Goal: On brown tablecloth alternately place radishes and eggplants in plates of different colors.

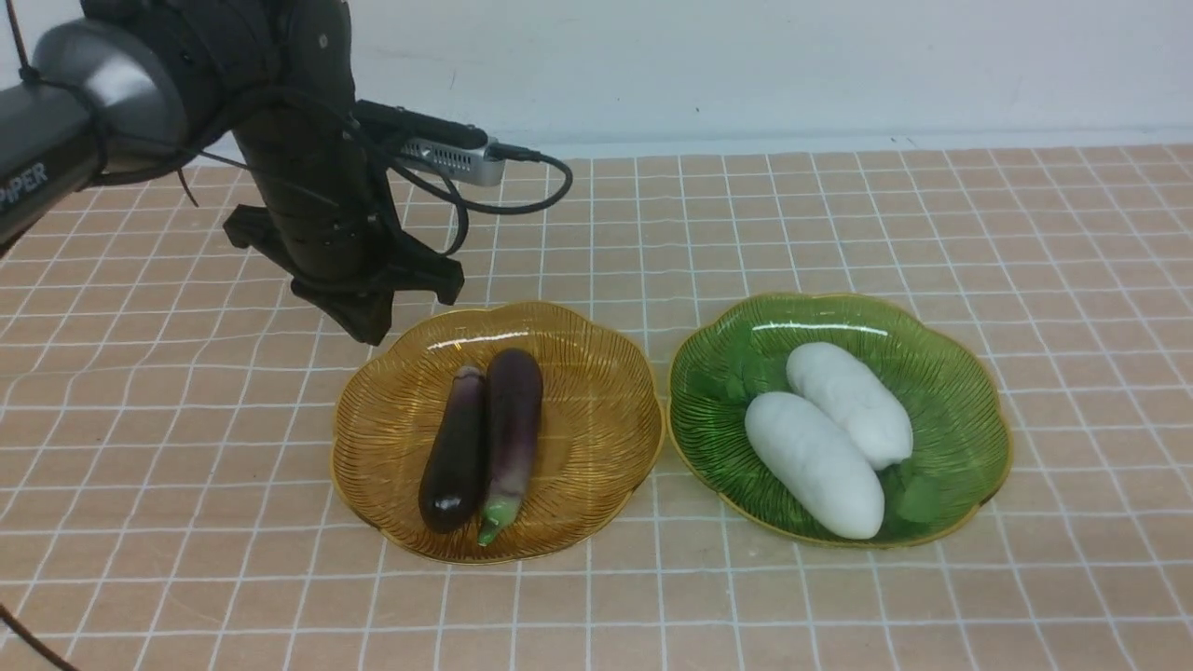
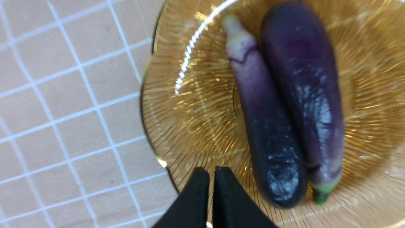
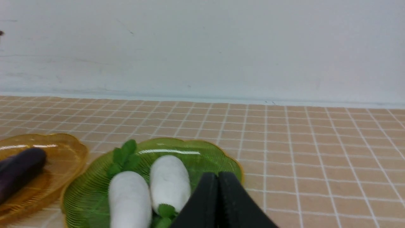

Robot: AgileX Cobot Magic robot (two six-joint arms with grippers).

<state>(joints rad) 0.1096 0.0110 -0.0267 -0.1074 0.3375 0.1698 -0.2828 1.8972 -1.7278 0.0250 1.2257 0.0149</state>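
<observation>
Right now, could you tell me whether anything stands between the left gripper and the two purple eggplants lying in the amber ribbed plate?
Nothing visible does. The left gripper, shut and empty, hangs over the far-left rim of the amber-yellow ribbed plate; only bare plate lies between it and the two glossy purple eggplants.
</observation>
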